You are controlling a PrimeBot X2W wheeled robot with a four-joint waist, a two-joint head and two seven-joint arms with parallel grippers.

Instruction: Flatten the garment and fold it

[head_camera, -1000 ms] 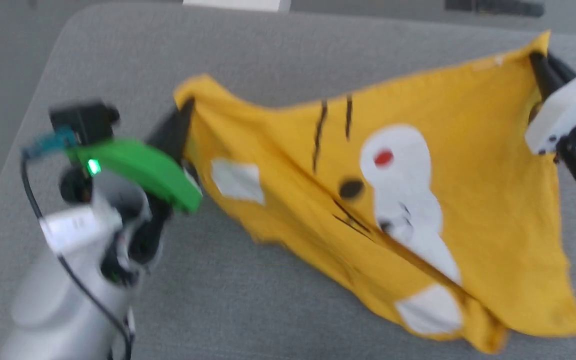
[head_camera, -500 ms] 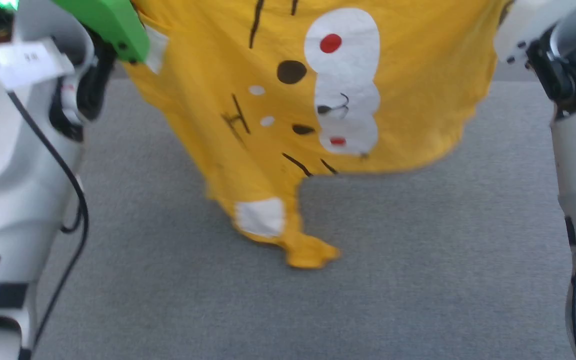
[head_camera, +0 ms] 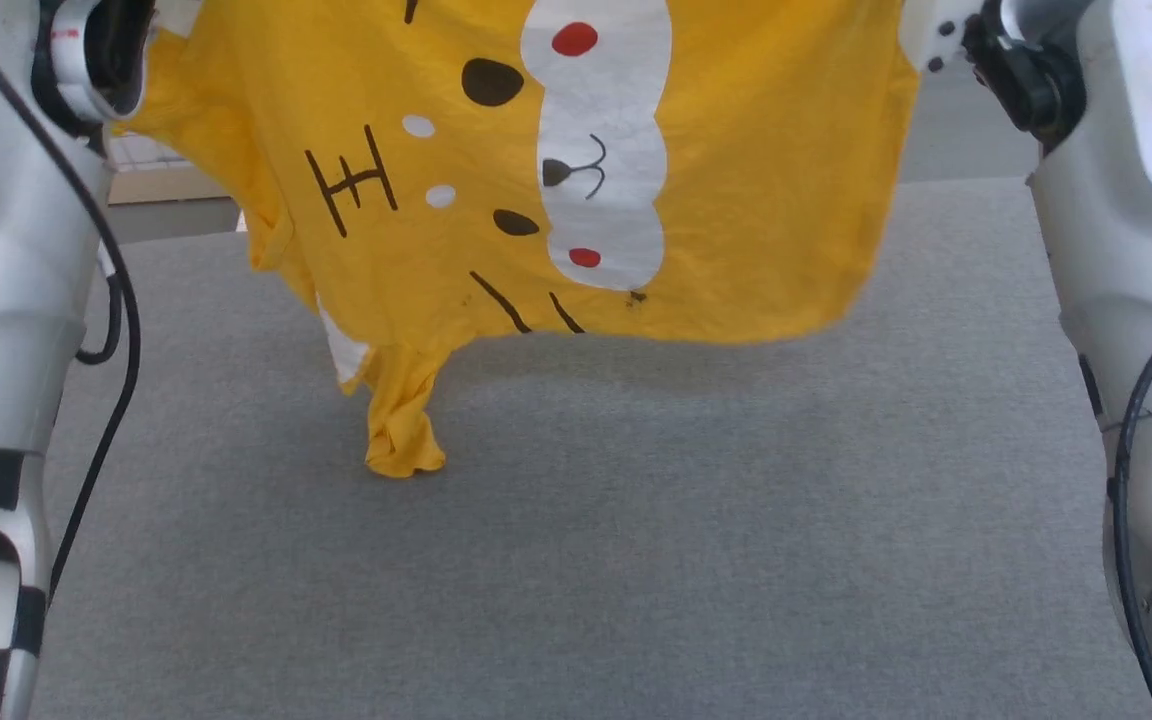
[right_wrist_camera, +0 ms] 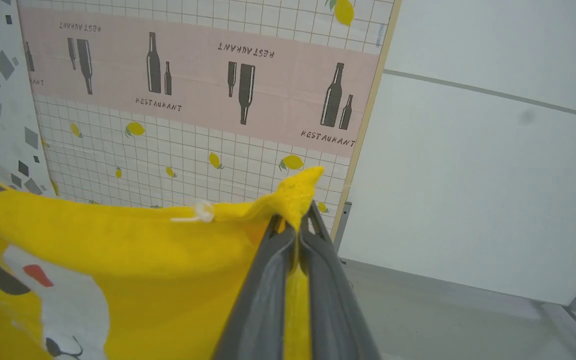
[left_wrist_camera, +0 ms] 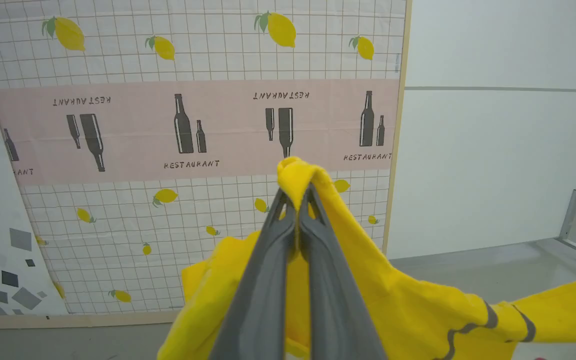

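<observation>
The grey padded surface (head_camera: 636,560) lies nearest. Above it hangs the garment (head_camera: 756,180), spread face-out, a twisted end drooping lowest at the left. The left gripper (left_wrist_camera: 295,197) and the right gripper (right_wrist_camera: 298,215) each clamp a top corner. Farther off stands a lemon-printed backdrop (left_wrist_camera: 118,215).

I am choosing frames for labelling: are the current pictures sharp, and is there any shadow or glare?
Head view: sharp, and the print on the shirt is crisp; a soft shadow lies on the table under its hem. Left wrist view: sharp, evenly lit, no glare. Right wrist view: likewise sharp and even.
</observation>
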